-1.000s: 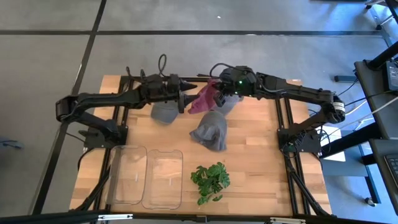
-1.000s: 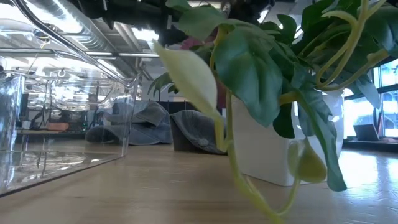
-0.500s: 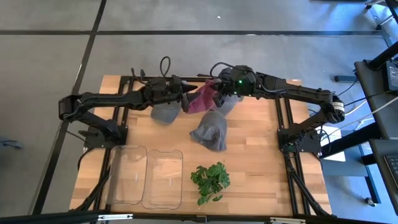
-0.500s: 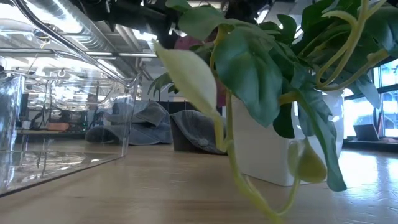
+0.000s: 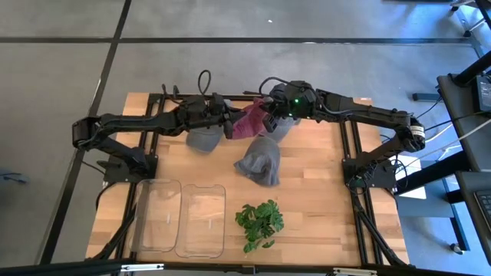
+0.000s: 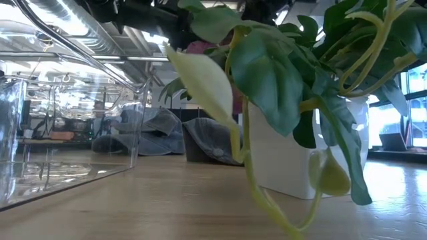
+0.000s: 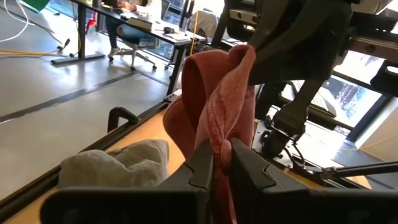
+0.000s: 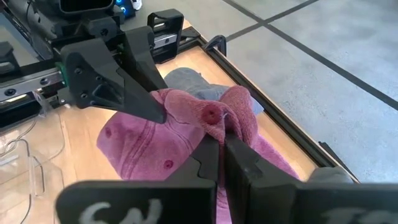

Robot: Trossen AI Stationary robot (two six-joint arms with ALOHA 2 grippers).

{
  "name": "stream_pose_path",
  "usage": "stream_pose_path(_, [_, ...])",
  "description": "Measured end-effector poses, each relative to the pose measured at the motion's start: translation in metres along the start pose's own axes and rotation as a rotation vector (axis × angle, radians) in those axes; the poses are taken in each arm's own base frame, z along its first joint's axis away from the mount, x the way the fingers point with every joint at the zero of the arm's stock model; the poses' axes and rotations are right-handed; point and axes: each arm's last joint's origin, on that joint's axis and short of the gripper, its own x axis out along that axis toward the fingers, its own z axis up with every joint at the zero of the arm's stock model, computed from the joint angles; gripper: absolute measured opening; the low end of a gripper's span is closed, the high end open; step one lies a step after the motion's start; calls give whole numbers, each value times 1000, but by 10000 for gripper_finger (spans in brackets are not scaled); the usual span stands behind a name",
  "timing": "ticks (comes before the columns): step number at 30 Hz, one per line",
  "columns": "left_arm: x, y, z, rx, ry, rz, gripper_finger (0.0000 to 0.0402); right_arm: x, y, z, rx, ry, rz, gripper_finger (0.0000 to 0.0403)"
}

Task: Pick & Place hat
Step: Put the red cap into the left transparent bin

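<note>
A dark pink hat hangs above the table's far middle, between my two grippers. My left gripper comes at it from the table's left and is shut on its cloth. From the right, my right gripper is shut on the same hat. Below them, grey hats lie on the wooden table. My left gripper pinches a bunched fold of the hat's hanging cloth between its two fingers. The fingers come nearly level from the table's left. The hat is lifted clear of the table. Its upper end is in the other gripper. My right gripper pinches a gathered fold of the hat beside the crown's button between its two fingers. It comes from the table's right. The rest of the hat spreads beyond the fingertips toward the left gripper, clear of the table.
A third grey hat lies under the right gripper. Two clear plastic bins stand at the near left. A leafy plant in a white pot stands at the near middle. Black frame rails run along the table's sides.
My left gripper has shut on the pink hat's cloth. My right gripper has kept the hat aloft in the same place.
</note>
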Motion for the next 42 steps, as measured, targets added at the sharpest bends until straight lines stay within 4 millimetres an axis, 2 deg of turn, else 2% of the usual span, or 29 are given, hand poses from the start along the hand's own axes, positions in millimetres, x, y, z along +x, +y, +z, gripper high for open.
stream_pose_path(7, [-3,-2,4,-17,-13,-36,24,0,0,1,-119,-14,2,18])
stream_pose_path(12, [-13,-5,14,4,-44,-55,24,-2,1,3,-154,-35,9,72])
stream_pose_path(18, [-43,-8,28,7,13,-135,24,-7,-2,6,-171,-50,1,163])
stream_pose_path(23, [-77,-16,45,-11,126,-192,24,-8,-8,7,-258,-49,-25,202])
stream_pose_path(33, [-146,-59,107,45,478,-222,24,-5,-35,11,-254,-28,-103,213])
stream_pose_path(37, [-167,-72,115,70,568,-262,24,-4,-43,11,-241,-17,-125,213])
stream_pose_path(42, [-180,-84,109,89,684,-337,24,-4,-46,11,-232,-17,-135,213])
